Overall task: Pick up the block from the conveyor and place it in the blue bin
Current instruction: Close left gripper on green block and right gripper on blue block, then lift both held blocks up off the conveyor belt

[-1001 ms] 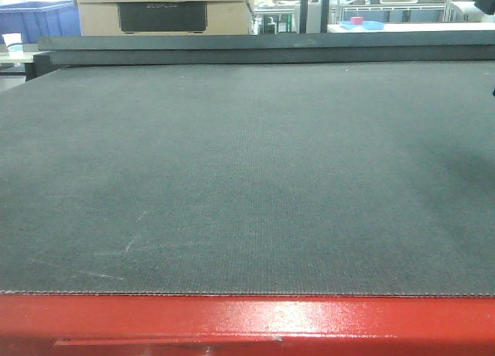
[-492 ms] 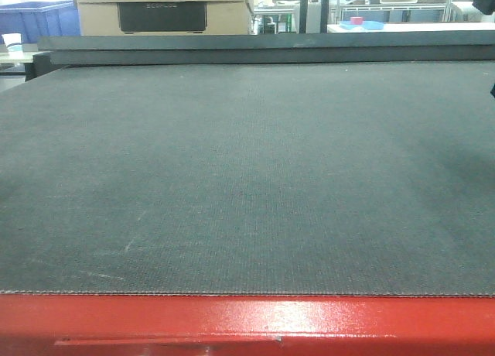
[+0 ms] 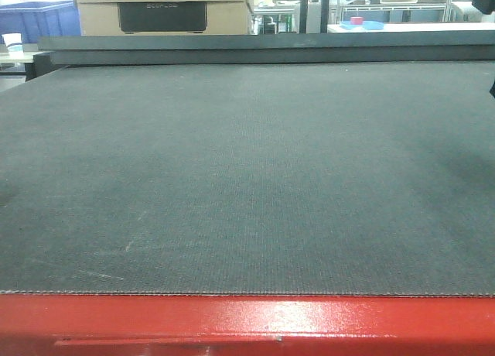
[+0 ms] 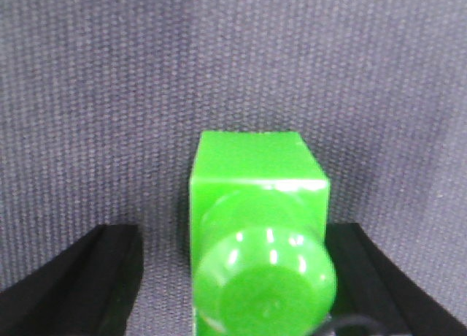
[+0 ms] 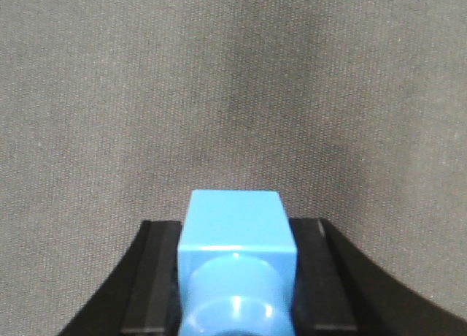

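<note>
In the right wrist view my right gripper (image 5: 235, 230) is shut on the light-blue block (image 5: 235, 223). Both black fingers (image 5: 157, 277) press flat against its sides above the conveyor (image 5: 233, 80) belt. In the left wrist view my left gripper (image 4: 232, 234) stands open around a green block (image 4: 255, 204) with a round knob. Bare belt shows between that block and the left finger (image 4: 87, 277). The front view shows the dark grey conveyor (image 3: 247, 178) with its red frame, and no block or gripper on it. A blue bin (image 3: 39, 19) stands far left behind the belt.
Behind the belt's far edge stands a cardboard box (image 3: 162, 8) with a dark panel. A white cup (image 3: 12, 42) sits at the far left, and tables with small items are at the far right. A dark shape (image 3: 493, 85) touches the right edge.
</note>
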### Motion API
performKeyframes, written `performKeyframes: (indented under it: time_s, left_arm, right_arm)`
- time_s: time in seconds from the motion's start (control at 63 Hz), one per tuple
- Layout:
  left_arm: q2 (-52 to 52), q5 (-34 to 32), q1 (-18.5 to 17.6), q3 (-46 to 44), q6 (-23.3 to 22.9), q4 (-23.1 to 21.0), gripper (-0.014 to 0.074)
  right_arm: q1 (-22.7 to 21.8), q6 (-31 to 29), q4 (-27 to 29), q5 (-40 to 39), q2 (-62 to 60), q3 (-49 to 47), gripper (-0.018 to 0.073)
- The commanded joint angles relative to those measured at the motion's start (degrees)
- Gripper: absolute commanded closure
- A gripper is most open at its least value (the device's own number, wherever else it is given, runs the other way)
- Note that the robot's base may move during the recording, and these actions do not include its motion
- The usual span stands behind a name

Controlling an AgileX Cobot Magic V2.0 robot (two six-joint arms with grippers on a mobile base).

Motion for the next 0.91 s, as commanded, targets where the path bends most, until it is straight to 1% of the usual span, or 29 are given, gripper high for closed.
performKeyframes:
  time_s: [0.0,0.143,0.206,0.302,0.365,0.413,0.476,0.54,0.572,0.715,0.826,0.889]
  left_arm:
    - [-0.1,-0.4,0.1,0.2,0.0,-0.3,0.0195]
    - [-0.1,-0.7,0.1,0.2,0.0,-0.4,0.0198]
    - [-0.1,-1.3,0.1,0.2,0.0,-0.4,0.0229]
    - [-0.1,-1.8,0.1,0.2,0.0,-1.1,0.0328]
    - [-0.1,-2.3,0.1,0.2,0.0,-1.6,0.0427]
    - [-0.1,-2.4,0.1,0.2,0.0,-1.6,0.0477]
    - [-0.2,-2.4,0.1,0.2,0.0,-1.6,0.0566]
    - [-0.4,-2.5,0.1,0.2,0.1,-1.6,0.0671]
    - [-0.7,-2.9,0.1,0.2,0.1,-1.6,0.0709]
    - [-3.4,-4.0,0.0,0.2,0.6,-1.6,0.0707]
    - [-7.4,-5.3,0.0,0.2,4.3,-1.6,0.0707]
    - [-9.7,-6.3,0.0,0.2,6.1,-2.6,0.0707]
  right_arm:
    - [0.1,0.0,0.0,-0.7,-0.4,0.2,0.0721]
    - [0.1,0.0,0.0,-0.7,-0.4,0.2,0.0721]
    - [0.1,0.0,0.2,-0.6,-0.4,0.2,0.0721]
    - [0.1,0.0,0.2,-0.6,-0.4,0.2,0.0721]
    - [0.1,0.0,0.2,-0.6,-0.4,0.2,0.0721]
    - [0.1,0.0,0.3,-0.6,-0.4,0.2,0.0721]
    - [0.1,0.0,0.3,-0.7,-0.4,0.2,0.0721]
    - [0.1,0.0,0.3,-2.1,-0.4,0.2,0.0721]
    - [0.1,0.0,0.3,-2.9,-0.4,0.2,0.0721]
    - [0.1,0.0,0.3,-1.6,-0.7,-1.0,0.0721]
    - [0.1,0.0,0.3,-2.1,-2.0,-1.0,0.0721]
    - [0.1,0.0,0.3,-3.8,-3.1,-1.0,0.0721]
